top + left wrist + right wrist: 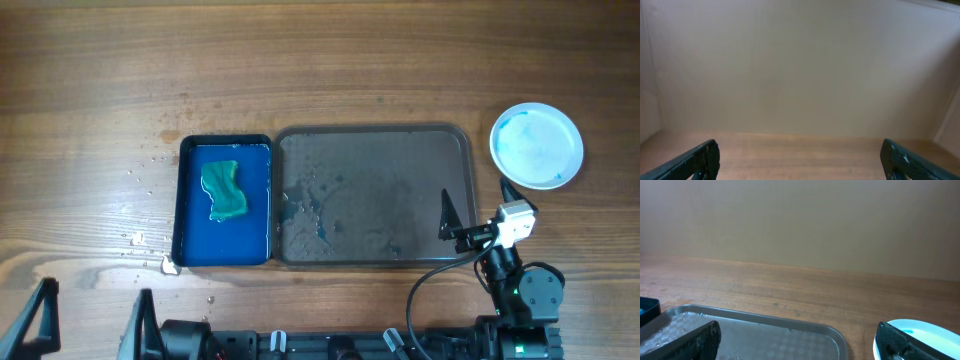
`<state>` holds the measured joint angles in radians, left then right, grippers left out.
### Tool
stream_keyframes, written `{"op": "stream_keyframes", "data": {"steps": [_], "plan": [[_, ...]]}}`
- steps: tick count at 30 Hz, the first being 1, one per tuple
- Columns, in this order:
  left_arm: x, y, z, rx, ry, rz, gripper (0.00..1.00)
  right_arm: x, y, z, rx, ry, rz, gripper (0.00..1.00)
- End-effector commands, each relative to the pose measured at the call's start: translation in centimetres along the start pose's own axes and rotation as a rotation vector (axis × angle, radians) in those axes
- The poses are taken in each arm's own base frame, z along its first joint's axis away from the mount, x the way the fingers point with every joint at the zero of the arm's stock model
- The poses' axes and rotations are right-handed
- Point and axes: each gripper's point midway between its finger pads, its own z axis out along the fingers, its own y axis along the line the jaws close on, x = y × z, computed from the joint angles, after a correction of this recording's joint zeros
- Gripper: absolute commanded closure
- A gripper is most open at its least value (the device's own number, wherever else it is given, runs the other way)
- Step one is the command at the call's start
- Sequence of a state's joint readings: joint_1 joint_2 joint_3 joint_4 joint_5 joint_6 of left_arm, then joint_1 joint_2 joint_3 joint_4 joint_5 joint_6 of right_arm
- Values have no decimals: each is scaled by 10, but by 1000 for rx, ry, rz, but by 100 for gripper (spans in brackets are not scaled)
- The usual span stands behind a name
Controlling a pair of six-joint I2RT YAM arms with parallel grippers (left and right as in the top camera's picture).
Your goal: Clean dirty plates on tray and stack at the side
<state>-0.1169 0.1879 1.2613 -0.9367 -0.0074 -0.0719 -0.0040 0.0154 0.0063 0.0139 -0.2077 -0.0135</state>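
Water beads and thin blue smears are carried on the grey-brown tray (400, 180), and a green sponge (224, 190) is held in the blue tray (190, 250) set just beside its left edge. A round white plate (537, 145), faintly blue on its face, is found on the wooden worktop (320, 60) near the tray's right end; whether others are stacked beneath cannot be told. The right claw (797, 326) and left claw (799, 145) are both spread wide with nothing gripped, and a plain beige wall (800, 65) is seen behind.
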Motion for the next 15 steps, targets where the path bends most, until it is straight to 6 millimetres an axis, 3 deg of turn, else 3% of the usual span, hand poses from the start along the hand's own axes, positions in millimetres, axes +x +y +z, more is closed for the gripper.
{"op": "stream_keyframes", "data": {"steps": [1, 3, 15], "plan": [[17, -2, -8, 36, -54, 12, 0, -2, -1, -1, 8, -10, -15, 0], [29, -1, -3, 35, -75, 13, 0, -2, -1, -1, 8, -10, -15, 0], [114, 14, 103, 27, -116, -16, 0, -2, -1, -1, 8, -10, -15, 0]]}}
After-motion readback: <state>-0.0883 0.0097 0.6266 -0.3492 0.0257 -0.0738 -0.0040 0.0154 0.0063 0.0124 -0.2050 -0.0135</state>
